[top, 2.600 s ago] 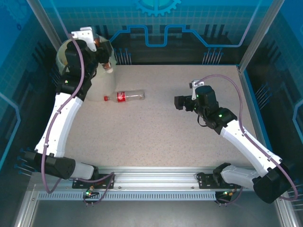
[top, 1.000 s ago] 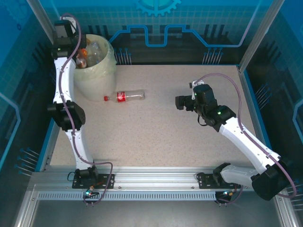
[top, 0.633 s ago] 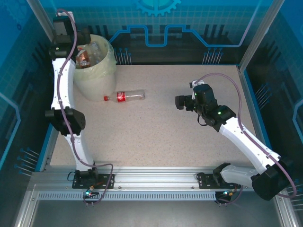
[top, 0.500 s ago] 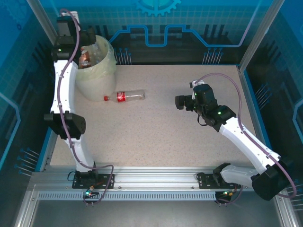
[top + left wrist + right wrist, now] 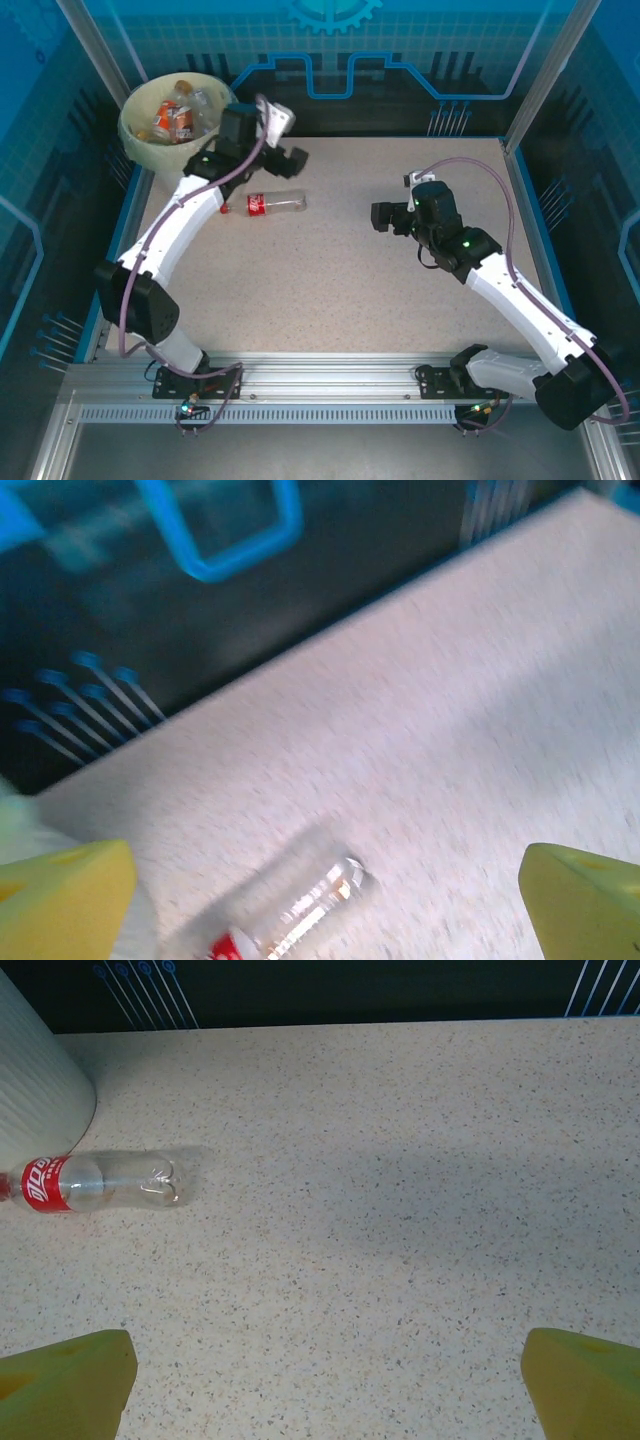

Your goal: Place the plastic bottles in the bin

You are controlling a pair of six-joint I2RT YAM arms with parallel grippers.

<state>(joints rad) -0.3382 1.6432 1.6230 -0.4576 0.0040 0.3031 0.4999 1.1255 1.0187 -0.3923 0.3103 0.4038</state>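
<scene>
Red-label bottle (image 5: 275, 203) is seen lying on the table (image 5: 350, 290), just beside the bin (image 5: 140, 140). Left gripper (image 5: 283, 158) is held spread open near it — best lowered across the clear body, not the cap. Right gripper (image 5: 380, 216) is parked open too.

Clear red-labelled bottle (image 5: 268, 203) on its side near the cream bin (image 5: 150, 152) — other bottles (image 5: 172, 117) inside.
</scene>
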